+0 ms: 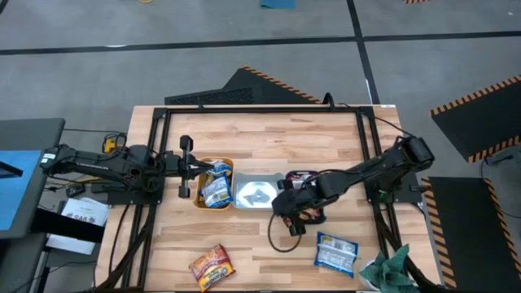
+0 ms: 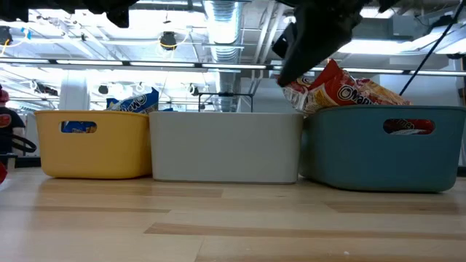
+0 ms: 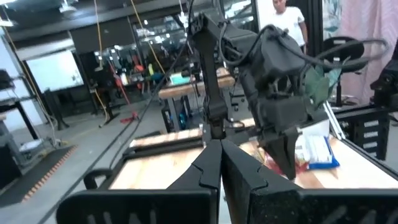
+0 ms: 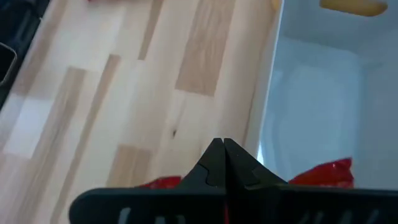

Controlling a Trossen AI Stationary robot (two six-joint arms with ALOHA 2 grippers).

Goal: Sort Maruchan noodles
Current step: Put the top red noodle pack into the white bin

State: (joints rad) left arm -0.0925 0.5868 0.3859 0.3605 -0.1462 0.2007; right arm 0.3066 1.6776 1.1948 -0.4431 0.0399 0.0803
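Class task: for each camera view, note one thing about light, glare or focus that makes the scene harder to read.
High view: glare whitens the pale grey middle tray. Low view: the bright ceiling leaves the right gripper a dark silhouette over the teal plastic tray. Left wrist view: the left gripper is soft. Right wrist view: the red-orange noodle packet is blurred.

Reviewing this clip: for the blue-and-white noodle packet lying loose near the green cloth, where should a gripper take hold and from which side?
The blue-and-white packet lies flat on the table, clear of the green cloth. Probably best to come straight down and pinch across its shorter width near the middle; the right gripper is the nearer one.
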